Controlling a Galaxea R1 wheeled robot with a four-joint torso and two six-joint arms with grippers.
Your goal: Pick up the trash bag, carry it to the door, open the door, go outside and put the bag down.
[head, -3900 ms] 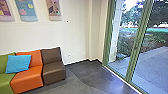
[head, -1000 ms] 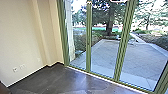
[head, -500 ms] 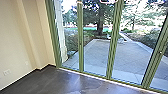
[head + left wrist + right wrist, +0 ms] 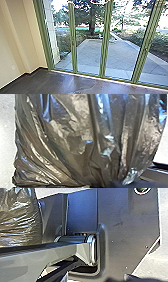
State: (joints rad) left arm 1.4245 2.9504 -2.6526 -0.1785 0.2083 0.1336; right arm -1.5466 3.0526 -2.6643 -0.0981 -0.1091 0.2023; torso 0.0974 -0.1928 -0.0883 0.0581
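The shiny, creased trash bag (image 4: 75, 144) is beside the robot's body (image 4: 125, 233); whether either gripper is open or closed, I cannot tell; a pale wall (image 4: 21, 37) rises at left; green-framed glass panels (image 4: 105, 42) stand past the near dark floor (image 4: 52, 82); outside, the paved yard (image 4: 125, 56) runs toward a far tree (image 4: 92, 22).
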